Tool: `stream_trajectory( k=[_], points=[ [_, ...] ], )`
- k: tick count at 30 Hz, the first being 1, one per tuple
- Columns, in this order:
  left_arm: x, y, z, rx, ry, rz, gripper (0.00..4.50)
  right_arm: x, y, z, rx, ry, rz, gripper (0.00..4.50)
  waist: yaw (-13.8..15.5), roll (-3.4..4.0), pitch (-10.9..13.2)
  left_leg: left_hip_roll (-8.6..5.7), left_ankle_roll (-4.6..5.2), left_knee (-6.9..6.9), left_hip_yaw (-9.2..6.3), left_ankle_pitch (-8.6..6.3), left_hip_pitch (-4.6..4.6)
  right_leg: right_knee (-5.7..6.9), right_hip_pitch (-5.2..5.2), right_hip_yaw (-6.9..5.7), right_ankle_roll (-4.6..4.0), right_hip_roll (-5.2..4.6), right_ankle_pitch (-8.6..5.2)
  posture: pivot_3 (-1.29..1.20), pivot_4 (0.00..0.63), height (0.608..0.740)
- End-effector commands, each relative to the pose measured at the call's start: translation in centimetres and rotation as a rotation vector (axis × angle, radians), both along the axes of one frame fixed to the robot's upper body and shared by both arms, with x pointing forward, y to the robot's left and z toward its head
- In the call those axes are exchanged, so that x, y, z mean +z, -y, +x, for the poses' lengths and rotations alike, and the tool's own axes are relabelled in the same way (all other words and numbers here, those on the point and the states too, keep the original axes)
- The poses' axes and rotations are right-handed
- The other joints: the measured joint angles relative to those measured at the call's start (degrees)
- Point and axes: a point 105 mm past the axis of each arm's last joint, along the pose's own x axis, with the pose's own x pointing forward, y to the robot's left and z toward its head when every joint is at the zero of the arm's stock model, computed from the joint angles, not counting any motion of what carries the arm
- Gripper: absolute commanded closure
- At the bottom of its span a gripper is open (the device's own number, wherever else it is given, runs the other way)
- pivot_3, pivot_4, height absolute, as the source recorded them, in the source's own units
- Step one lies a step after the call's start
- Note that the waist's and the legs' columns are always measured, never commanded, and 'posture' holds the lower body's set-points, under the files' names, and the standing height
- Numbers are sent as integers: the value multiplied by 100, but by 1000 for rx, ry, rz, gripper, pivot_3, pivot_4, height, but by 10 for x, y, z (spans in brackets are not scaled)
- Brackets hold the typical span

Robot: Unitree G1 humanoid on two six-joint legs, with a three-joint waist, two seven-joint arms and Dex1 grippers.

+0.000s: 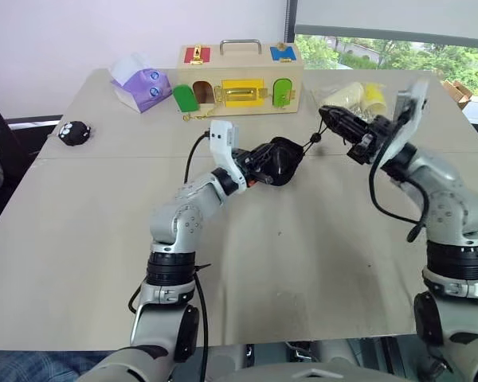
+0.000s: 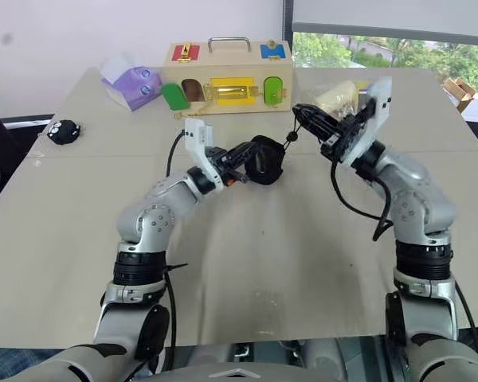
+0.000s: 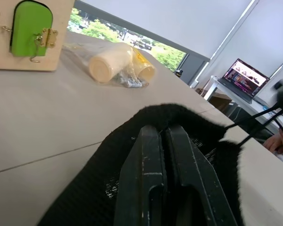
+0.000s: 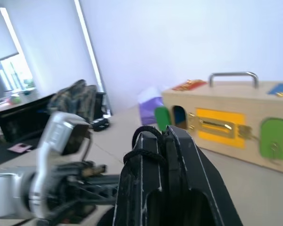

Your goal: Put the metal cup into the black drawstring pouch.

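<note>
My left gripper [image 1: 259, 163] is shut on the rim of the black drawstring pouch [image 1: 281, 159] and holds it above the middle of the table. In the left wrist view the two fingers [image 3: 148, 155] pinch the black fabric [image 3: 179, 115]. The pouch's thin cord [image 1: 311, 142] runs up and to the right to my right gripper [image 1: 327, 117]. That gripper is raised and shut on the cord, which loops over its fingertips [image 4: 144, 136] in the right wrist view. The metal cup is hidden.
A wooden lock box [image 1: 239, 79] with coloured doors stands at the back of the table [image 1: 303, 270]. Left of it is a purple box [image 1: 143, 87], and a black fuzzy ball [image 1: 74, 132] lies farther left. A clear bag of yellow cups [image 1: 358, 97] lies at the back right.
</note>
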Motion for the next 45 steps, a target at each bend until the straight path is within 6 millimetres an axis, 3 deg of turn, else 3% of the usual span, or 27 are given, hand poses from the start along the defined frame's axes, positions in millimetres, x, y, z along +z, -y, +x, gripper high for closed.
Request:
stream_trajectory(
  k=[1, 6, 13, 19, 28, 39, 45],
  points=[
    [23, 3, -15, -86, 88, -83, 3921, 33, -2, -2, -27, 117, -14, 4500, -8, 1, 0, 0, 0, 0, 0, 0, 0, 1, -1, 0, 0, 0, 0, 0, 150, 740],
    [26, 10, -26, -126, 177, 18, 1755, 60, -20, -8, 13, 184, -1, 4500, -17, 1, 0, 1, -2, -8, 1, 1, -1, 3, -8, 1, -1, 4, 0, 0, 150, 740],
    [66, 23, -39, -182, 388, -15, 1755, 66, -34, -12, 47, 219, -45, 4500, 7, 0, 1, -2, 1, -3, 2, 0, -10, -3, -7, -1, 0, -3, 0, 0, 150, 740],
    [83, 37, -48, -260, 456, -15, 1755, 59, -38, -12, 32, 222, -97, 4500, -13, 1, 1, 0, 1, -5, 2, 0, -7, -2, -8, -1, 0, 2, 0, 0, 150, 740],
    [78, 44, -57, -322, 447, -13, 1755, 56, -38, -11, 29, 221, -108, 4500, -4, 1, 1, 0, 1, -5, 2, 0, -8, -3, -8, -1, 0, 1, 0, 0, 150, 740],
    [68, 34, -53, -282, 446, 46, 1755, 56, -25, -1, -27, 202, -73, 4500, -6, 1, 1, 0, 1, -5, 1, 0, -7, -3, -8, -1, 0, 2, 0, 0, 150, 740],
    [76, 36, -70, -389, 466, -25, 1755, 49, -19, 4, -52, 181, -73, 4500, -7, 2, 2, 0, 1, -5, 2, 0, -8, -4, -8, -1, 0, 1, 0, 0, 150, 740]
  ],
)
